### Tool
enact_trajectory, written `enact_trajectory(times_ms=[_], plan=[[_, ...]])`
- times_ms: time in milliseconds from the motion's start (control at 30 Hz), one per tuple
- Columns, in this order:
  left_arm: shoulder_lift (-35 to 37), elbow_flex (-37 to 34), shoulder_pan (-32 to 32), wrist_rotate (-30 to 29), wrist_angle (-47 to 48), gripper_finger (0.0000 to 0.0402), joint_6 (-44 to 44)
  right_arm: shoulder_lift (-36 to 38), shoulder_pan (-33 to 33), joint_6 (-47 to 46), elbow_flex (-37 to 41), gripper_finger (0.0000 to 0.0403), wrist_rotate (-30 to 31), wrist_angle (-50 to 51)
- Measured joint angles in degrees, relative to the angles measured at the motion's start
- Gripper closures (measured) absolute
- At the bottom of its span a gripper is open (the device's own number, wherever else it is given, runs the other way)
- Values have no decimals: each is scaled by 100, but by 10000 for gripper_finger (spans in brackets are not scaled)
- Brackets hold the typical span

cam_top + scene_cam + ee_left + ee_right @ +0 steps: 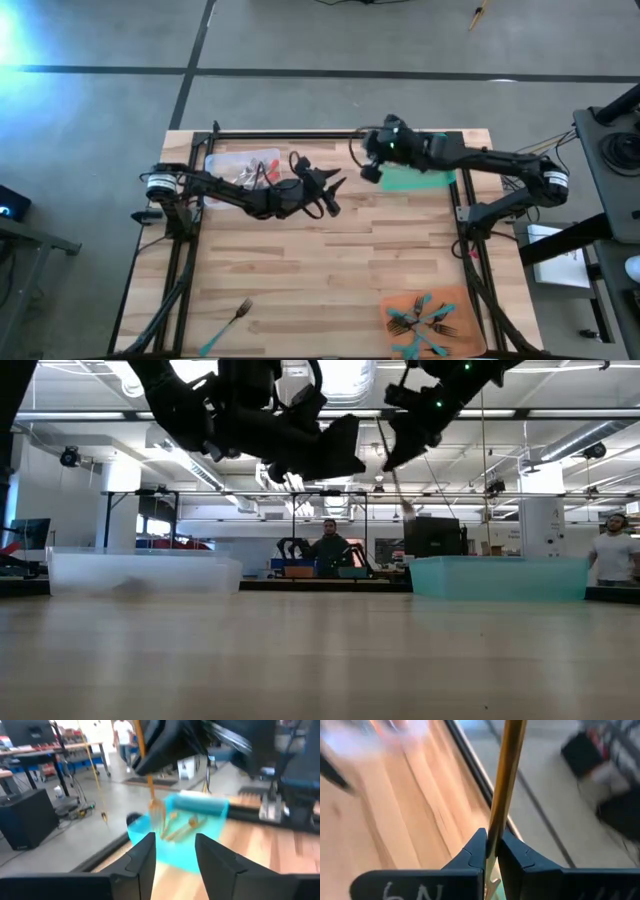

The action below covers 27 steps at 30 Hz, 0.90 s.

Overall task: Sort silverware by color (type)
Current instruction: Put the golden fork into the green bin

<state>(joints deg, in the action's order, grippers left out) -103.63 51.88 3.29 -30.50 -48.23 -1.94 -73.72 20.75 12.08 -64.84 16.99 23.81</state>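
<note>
arms [250,195]: dark, jointed | wrist: green light | jaws: black, white handwritten marks

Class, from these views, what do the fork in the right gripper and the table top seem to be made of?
Gold fork, clamped in the right gripper: probably metal with a gold-toned finish; thin, smooth, evenly coloured handle. Table: wood, light butcher-block look; visible plank joints and grain.

table [330,260]: pale wood, matt | fork [506,775]: glossy gold metal
</note>
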Motion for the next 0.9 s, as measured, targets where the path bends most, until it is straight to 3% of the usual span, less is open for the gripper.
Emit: enact_trajectory(times_ms=[300,433,633,700,800,900], plan=[[17,0,-63,-1,355,288,157,-214,1447,689,-553,386,-29,2824],[20,0,-63,-1,362,295,158,-633,1908,998,-479,386,-50,3316],[24,0,-63,-5,573,297,198,-1482,2072,1278,-440,386,31,3292],[24,0,-63,-6,670,297,256,-1778,2048,1441,-437,386,498,3320],[28,-2,-63,-5,861,297,269,-2166,2041,1245,-512,386,1715,3788],[31,-2,-63,-9,1039,297,274,-2339,2105,899,-619,386,1764,4189]])
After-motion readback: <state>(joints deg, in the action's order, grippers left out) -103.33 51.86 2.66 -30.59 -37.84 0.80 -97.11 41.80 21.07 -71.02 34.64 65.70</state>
